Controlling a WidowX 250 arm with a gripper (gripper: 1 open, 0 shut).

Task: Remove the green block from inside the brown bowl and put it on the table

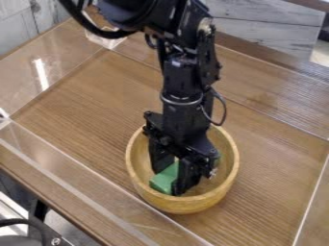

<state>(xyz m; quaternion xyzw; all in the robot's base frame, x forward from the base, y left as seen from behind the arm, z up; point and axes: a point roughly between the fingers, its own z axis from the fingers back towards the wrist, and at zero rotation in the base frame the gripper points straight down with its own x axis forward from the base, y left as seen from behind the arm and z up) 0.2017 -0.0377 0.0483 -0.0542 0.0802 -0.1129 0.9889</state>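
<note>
The block (164,178) is green, the bowl (190,203) light tan. Brown wood grain streaks the table (80,113); the arm (184,77) is black.

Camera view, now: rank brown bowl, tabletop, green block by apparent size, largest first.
1. Tabletop, running well past the bowl on every side
2. Brown bowl
3. Green block, partly hidden by the claw, yet clearly smallest

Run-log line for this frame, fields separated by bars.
tool: shut, down inside bowl | green block: in brown bowl, partly hidden, grip unclear | bowl: on table
</note>
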